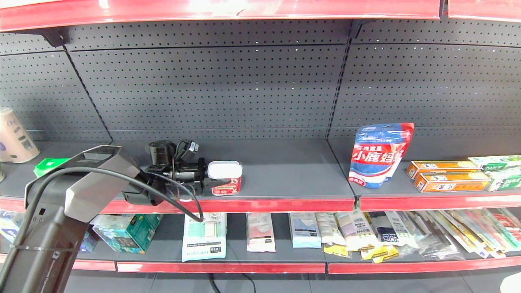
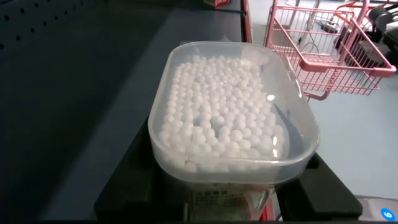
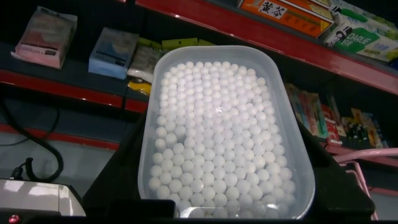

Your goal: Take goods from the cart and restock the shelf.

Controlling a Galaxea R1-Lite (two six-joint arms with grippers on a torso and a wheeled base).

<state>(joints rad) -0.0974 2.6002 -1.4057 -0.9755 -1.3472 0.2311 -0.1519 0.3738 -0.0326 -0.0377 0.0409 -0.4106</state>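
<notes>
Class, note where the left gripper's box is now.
Head view: the box, held by the left gripper, is left of centre on the grey shelf, near its front edge, left of the blue pouch.

Shelf deck (image 1: 285,171) and perforated back panel (image 1: 211,89) — matt grey painted metal; edge strip (image 1: 264,204), glossy red; tub (image 2: 230,106) — smooth, translucent plastic; pouch (image 1: 380,154), glossy film.

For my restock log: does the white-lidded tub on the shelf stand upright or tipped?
Upright: the tub rests flat on the shelf, lid upward, with the left hand around it.
</notes>
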